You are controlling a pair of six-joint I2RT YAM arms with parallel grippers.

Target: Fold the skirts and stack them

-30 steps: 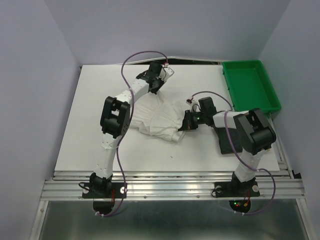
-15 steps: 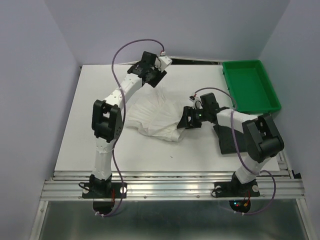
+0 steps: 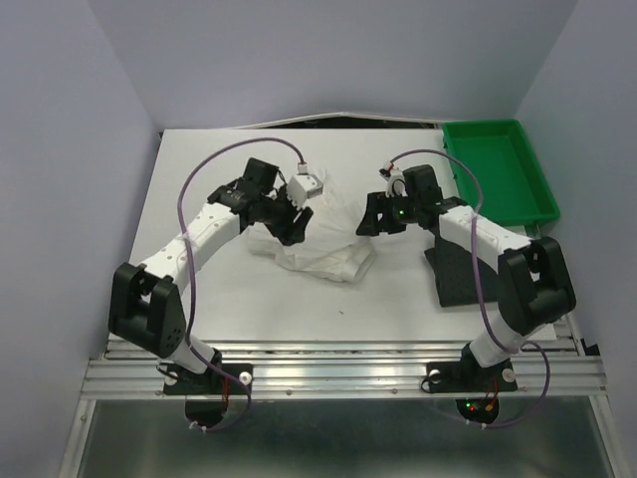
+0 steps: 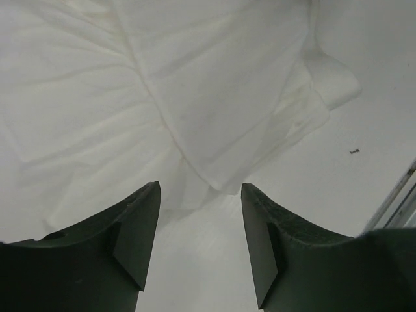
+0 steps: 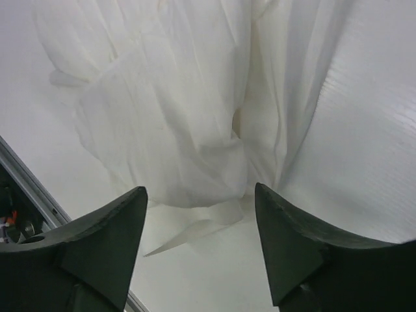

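The white crinkly skirt lies loosely folded and bunched at the table's middle. My left gripper hovers over its left edge, open, with nothing between the fingers. In the left wrist view the white skirt spreads just beyond the open gripper. My right gripper hangs at the skirt's right edge, also open and empty. The right wrist view shows the skirt's rumpled folds ahead of that gripper. A folded dark charcoal skirt lies flat at the right, partly under the right arm.
A green plastic tray stands at the back right corner. The metal rail with both arm bases runs along the near edge. Purple cables loop above both arms.
Both grippers have opened and let go of the white skirt. The left arm swung back from the far edge to the skirt's left side. The right gripper moved slightly farther back.
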